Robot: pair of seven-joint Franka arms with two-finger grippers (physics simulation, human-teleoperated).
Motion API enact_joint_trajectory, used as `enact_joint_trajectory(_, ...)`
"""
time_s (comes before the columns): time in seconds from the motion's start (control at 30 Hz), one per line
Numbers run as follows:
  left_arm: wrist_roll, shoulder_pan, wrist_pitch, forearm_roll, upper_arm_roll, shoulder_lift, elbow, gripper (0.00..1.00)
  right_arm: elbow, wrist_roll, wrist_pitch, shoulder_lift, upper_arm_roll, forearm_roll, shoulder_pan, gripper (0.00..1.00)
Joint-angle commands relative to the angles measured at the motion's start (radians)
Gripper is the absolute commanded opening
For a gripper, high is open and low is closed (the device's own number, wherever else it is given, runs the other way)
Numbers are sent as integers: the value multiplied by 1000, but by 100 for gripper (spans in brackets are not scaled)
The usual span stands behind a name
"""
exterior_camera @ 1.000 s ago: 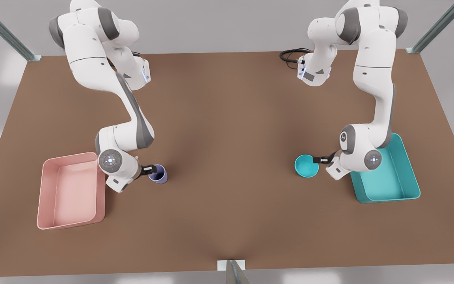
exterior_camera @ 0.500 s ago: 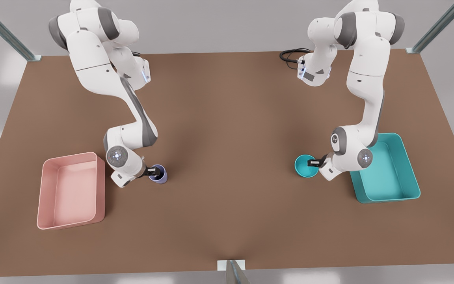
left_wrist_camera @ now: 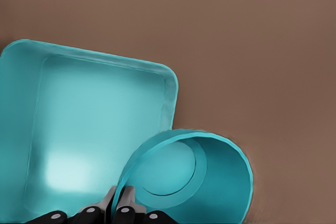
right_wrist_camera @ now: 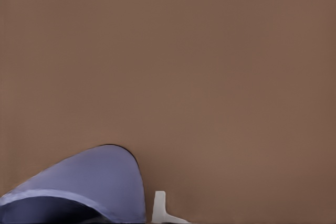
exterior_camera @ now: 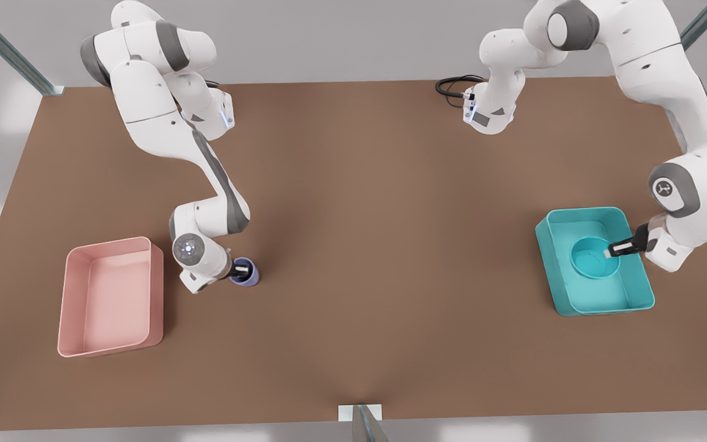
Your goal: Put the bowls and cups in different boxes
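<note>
My left gripper, at the front view's right, is shut on the rim of the teal bowl and holds it over the teal box. In the left wrist view its fingers pinch the wall of the bowl, which is tilted above the box. My right gripper, at the front view's left, is open and reaches over the rim of the purple cup, which stands on the table. One fingertip shows just outside the wall of the cup, with a narrow gap. The pink box lies left of that arm.
A black cable lies at the table's back edge near an arm base. Slanted metal posts stand at the back corners, and a small bracket sits at the middle of the front edge.
My left gripper closed on the bowl, lifted it and carried it rightwards over the teal box. My right gripper sank lower onto the cup's rim.
</note>
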Motion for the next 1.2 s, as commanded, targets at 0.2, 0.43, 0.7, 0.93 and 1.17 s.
enact_joint_trajectory(0.2,216,80,105,11,23,206,-4,21,62,-69,-56,-117,-8,-34,-57,21)
enact_joint_trajectory(0.43,230,81,135,-55,18,288,2,100,123,-866,-146,-207,-51,-38,-392,21)
enact_joint_trajectory(0.7,-193,-57,-228,251,-143,-208,8,100,200,-947,-16,80,-46,21,-516,21)
enact_joint_trajectory(0.93,-216,-143,-349,307,-252,-277,53,100,200,-947,3,127,-44,49,-516,92)
enact_joint_trajectory(1.17,-218,-143,-356,298,-266,-271,79,100,189,-953,-167,-5,-40,47,-516,100)
